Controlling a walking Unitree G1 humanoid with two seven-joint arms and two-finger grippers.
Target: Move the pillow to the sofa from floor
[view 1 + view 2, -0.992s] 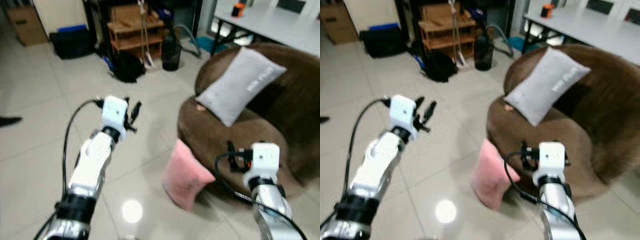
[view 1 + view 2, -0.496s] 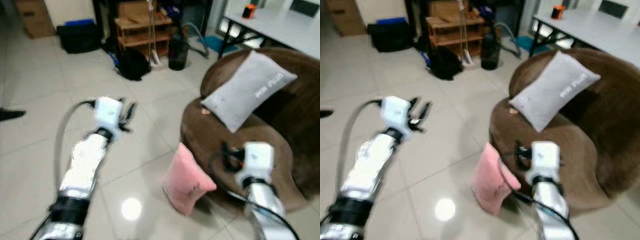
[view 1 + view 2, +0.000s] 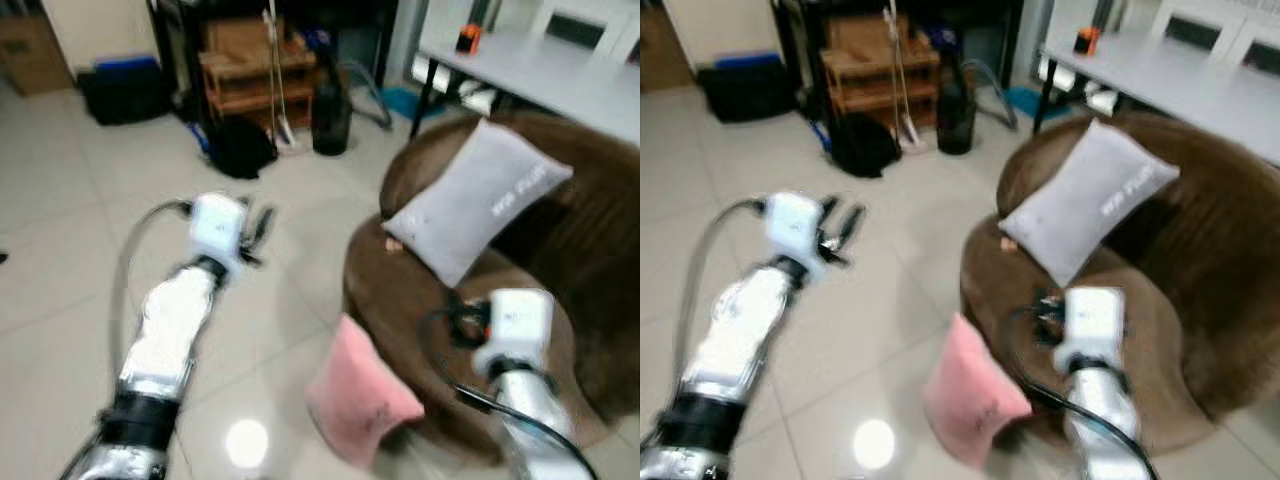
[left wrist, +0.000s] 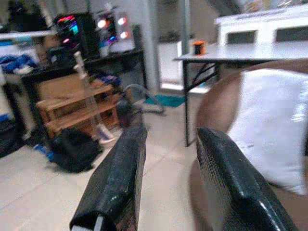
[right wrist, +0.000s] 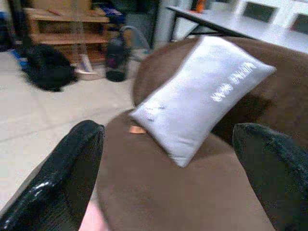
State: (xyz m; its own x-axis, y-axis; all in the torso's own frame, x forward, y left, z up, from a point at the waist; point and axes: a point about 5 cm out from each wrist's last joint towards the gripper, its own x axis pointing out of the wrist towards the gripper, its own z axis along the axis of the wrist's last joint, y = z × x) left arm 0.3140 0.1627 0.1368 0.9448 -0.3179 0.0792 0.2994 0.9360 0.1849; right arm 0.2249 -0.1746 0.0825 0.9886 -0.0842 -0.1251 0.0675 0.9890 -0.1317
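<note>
the pink pillow [image 3: 360, 405] is leaning on the tiled floor [image 3: 60, 290] against the front of the brown sofa [image 3: 600, 300], at 6 o'clock from the grey pillow [image 3: 478, 200] on its seat. the left claw [image 3: 255, 228] is hovering released at 10 o'clock from it. the right claw [image 5: 168, 159] is spread wide, empty, above the seat.

Small pink square fabric pillow [image 3: 362, 405]: on the glossy tiled floor, standing on edge, tilted, leaning against the front base of the round brown upholstered sofa [image 3: 540, 290]. One corner points up. It sits below and to the left of the right arm's fingers [image 5: 67, 178], well apart from the left arm's fingers [image 4: 115, 178]. Sofa seat carries a grey rectangular pillow [image 3: 478, 198], propped against the backrest.
</note>
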